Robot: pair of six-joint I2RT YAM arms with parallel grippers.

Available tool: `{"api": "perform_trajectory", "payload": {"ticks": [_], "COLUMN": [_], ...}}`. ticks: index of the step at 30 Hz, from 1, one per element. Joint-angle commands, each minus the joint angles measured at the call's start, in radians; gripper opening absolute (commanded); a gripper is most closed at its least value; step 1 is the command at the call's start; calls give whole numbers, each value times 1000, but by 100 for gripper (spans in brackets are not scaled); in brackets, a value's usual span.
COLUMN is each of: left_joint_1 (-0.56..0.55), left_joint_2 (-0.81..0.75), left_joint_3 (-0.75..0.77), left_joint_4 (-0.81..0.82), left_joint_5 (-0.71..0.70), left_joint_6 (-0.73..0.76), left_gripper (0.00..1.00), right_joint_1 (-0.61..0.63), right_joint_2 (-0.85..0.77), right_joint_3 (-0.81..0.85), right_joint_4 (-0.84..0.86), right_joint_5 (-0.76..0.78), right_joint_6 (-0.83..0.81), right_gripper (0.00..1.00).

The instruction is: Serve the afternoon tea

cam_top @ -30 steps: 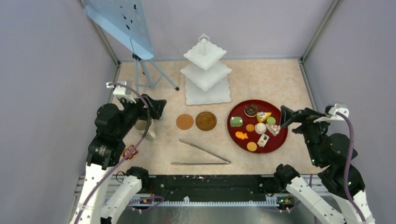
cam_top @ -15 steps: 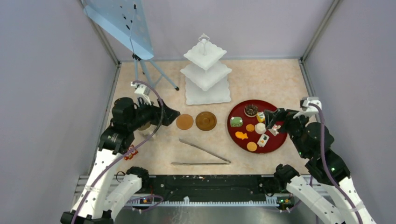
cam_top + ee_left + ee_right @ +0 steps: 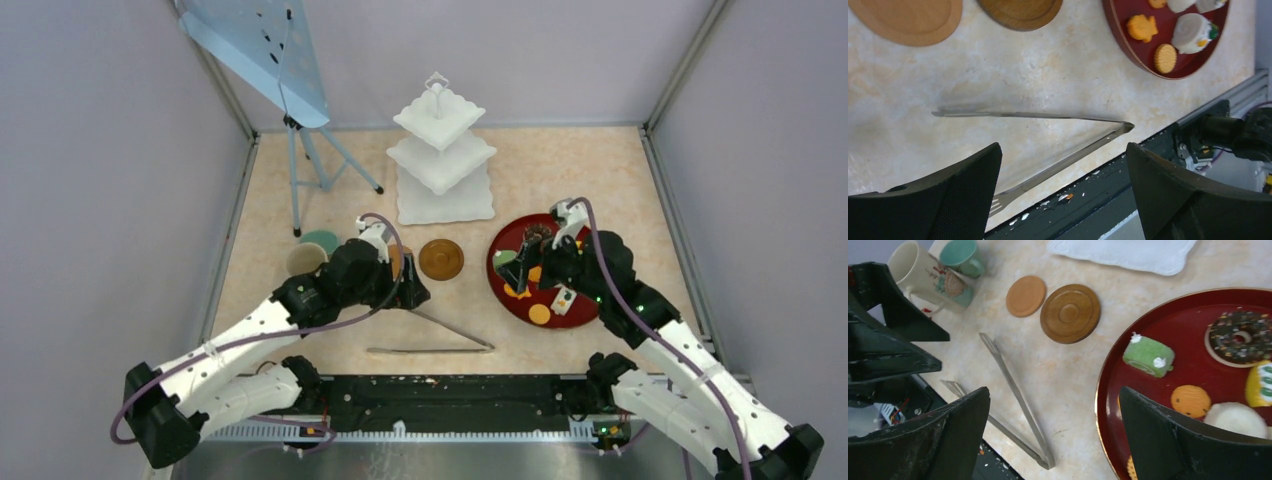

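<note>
Over the tongs (image 3: pixel 1048 116), perhaps low: left gripper (image 3: pixel 1063 150) splayed

Beige table (image 3: pixel 600 170) w/ tongs (image 3: pixel 1038 117), 2 coasters (image 3: pixel 1070 313), red tray (image 3: pixel 1178 325), tiered stand (image 3: pixel 441 150), mug (image 3: pixel 910 267) & cup (image 3: pixel 962 255).

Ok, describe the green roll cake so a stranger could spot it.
Start at the round dark-red tray, right of the white tiered stand. At the tray's edge nearest the wooden coasters lies the roll cake. It's a green log with white cream dabs; its neighbours are a round chocolate donut and a flat orange cookie.
</note>
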State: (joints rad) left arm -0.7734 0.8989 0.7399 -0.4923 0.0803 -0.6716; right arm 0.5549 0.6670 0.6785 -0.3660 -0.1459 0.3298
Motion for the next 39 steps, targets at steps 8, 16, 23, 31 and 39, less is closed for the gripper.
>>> {"api": "perform_trajectory", "payload": {"ticks": [8,16,23,31,39], "left_joint_1": [-175,-189,-184,-166,-164], "left_joint_2": [180,271,363,387,272], "left_joint_3": [-24,-51,-26,-40,-8], "left_joint_4": [-40,10,27,22,0], "left_joint_5": [-383,-456,-492,-495,-505], "left_joint_6": [-498,-597,-619,-627,-419], "left_gripper": [99,95,84,81,99], "right_joint_1": [76,328,435,476,586], "right_joint_2": [79,207,247,268,377], "right_joint_3": [-111,-148,-234,-286,-239], "right_joint_4": [232,307,404,458,438], "right_joint_5": [-174,-89,-42,-38,94], "right_joint_6": [43,36,39,-31,-149], "right_gripper": [99,99,98,88,94]}}
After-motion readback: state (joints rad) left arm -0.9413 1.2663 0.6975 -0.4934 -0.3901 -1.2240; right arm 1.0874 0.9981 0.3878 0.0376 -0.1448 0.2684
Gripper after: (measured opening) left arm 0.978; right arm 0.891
